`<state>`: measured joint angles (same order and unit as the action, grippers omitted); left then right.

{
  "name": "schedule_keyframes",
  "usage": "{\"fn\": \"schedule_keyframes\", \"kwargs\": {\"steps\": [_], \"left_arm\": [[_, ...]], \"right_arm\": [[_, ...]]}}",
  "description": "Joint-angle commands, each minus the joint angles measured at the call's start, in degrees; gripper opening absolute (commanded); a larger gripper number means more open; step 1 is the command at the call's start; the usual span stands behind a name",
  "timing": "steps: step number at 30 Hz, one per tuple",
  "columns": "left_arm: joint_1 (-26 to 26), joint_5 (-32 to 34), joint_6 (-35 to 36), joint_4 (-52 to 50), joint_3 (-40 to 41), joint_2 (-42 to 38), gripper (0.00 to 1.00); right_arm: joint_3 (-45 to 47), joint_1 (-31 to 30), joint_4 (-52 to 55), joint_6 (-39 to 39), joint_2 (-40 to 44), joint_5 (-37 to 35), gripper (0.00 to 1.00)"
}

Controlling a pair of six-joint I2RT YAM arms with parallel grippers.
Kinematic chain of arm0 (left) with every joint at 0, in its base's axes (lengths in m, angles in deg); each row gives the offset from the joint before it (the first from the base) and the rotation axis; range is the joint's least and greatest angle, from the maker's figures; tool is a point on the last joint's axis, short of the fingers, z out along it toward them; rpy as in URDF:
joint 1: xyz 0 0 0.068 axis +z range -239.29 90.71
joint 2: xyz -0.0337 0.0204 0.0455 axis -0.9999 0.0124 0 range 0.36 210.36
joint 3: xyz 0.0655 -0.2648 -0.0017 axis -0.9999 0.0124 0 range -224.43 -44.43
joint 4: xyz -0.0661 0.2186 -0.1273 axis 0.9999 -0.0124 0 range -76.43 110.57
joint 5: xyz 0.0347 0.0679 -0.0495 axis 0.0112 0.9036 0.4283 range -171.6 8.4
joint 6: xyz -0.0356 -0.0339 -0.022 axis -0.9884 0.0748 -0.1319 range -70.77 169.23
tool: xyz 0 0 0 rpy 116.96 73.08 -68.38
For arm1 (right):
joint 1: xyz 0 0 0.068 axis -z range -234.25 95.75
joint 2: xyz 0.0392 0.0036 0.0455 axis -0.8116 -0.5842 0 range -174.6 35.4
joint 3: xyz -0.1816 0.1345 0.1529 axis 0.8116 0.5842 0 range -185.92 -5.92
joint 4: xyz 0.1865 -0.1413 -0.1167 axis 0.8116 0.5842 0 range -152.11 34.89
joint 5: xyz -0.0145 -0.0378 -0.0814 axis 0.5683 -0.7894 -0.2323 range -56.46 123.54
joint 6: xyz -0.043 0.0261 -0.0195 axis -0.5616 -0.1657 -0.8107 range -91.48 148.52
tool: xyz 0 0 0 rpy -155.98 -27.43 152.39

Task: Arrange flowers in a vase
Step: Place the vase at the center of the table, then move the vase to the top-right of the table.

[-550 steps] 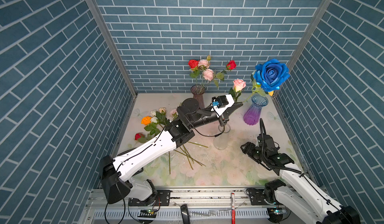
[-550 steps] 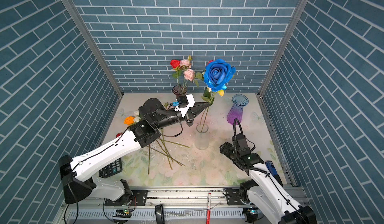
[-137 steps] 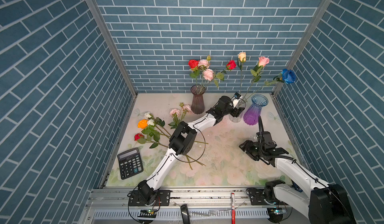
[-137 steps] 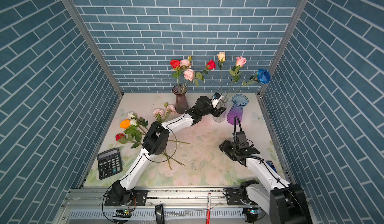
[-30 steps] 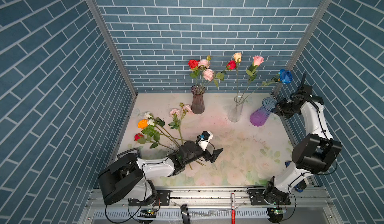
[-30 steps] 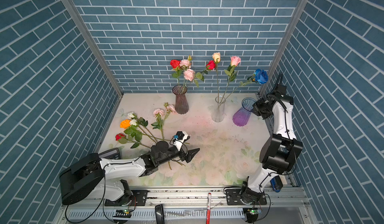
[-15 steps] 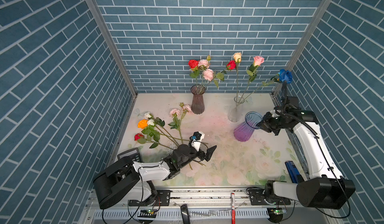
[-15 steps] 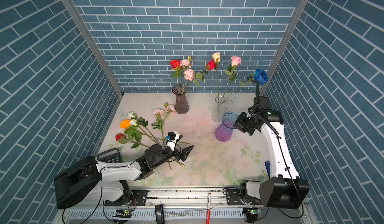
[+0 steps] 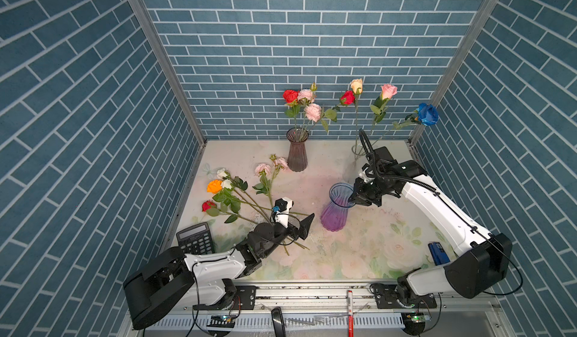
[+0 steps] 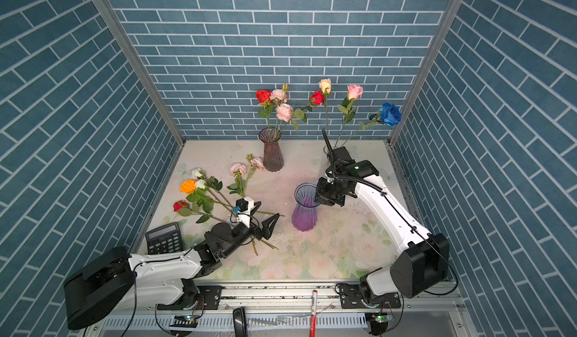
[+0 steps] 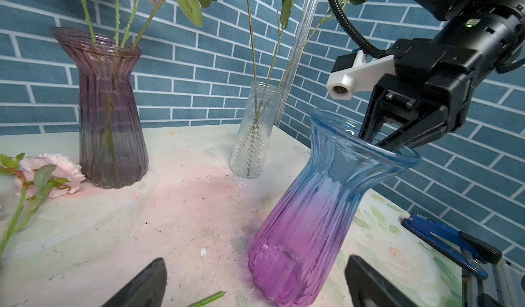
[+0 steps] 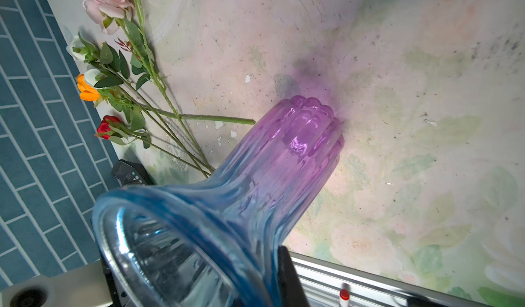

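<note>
A blue-to-purple glass vase [image 9: 335,210] [image 10: 304,209] leans tilted near the table's middle, its base on or just above the mat. My right gripper [image 9: 354,195] [image 10: 318,196] is shut on its rim, one finger inside the mouth [image 11: 377,142]. In the right wrist view the vase [image 12: 255,192] fills the foreground. My left gripper [image 9: 301,223] [image 10: 265,215] [image 11: 255,285] hovers open and empty just left of the vase's base [image 11: 284,263], over the stem ends. Loose flowers [image 9: 237,195] [image 10: 206,195] [image 12: 122,92] lie fanned on the left.
A dark purple vase [image 9: 297,153] [image 11: 110,120] and a clear ribbed vase [image 11: 254,137] stand at the back with flowers in them, a blue rose [image 9: 427,114] leaning right. A calculator [image 9: 196,241] lies front left, a blue tool [image 9: 438,254] front right.
My right gripper has carried the blue-purple vase from the back right corner left toward the table's middle. The left gripper has moved down and left and opened.
</note>
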<state>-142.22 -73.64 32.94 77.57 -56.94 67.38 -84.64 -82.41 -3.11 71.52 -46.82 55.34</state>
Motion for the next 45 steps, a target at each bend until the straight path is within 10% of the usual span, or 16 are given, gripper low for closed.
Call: {"fn": "schedule_keyframes", "kwargs": {"steps": [1,10,22,26,33,45], "left_arm": [[0.4,1.4,0.0,-1.8,0.8,-1.7,1.00],[0.4,2.1,0.2,-2.9,1.1,-2.8,1.00],[0.6,2.2,0.2,-3.4,0.8,-2.6,1.00],[0.8,1.4,0.1,-2.9,0.1,-1.2,1.00],[1.0,-0.2,0.7,-2.4,-2.1,1.9,1.00],[1.3,-2.3,0.8,-1.9,-4.2,5.0,1.00]], "right_arm": [[-2.8,-1.6,-3.7,2.6,-0.2,-0.2,0.01],[-5.5,-2.3,-2.2,1.6,-0.7,-2.1,0.44],[-9.8,8.5,0.8,-2.8,8.9,-12.3,0.44],[3.7,12.5,-14.6,-5.9,15.4,-10.8,0.41],[38.7,12.4,-71.8,-7.0,21.5,-12.3,0.39],[29.3,12.4,-92.7,-9.4,-7.7,-1.4,0.37]]}}
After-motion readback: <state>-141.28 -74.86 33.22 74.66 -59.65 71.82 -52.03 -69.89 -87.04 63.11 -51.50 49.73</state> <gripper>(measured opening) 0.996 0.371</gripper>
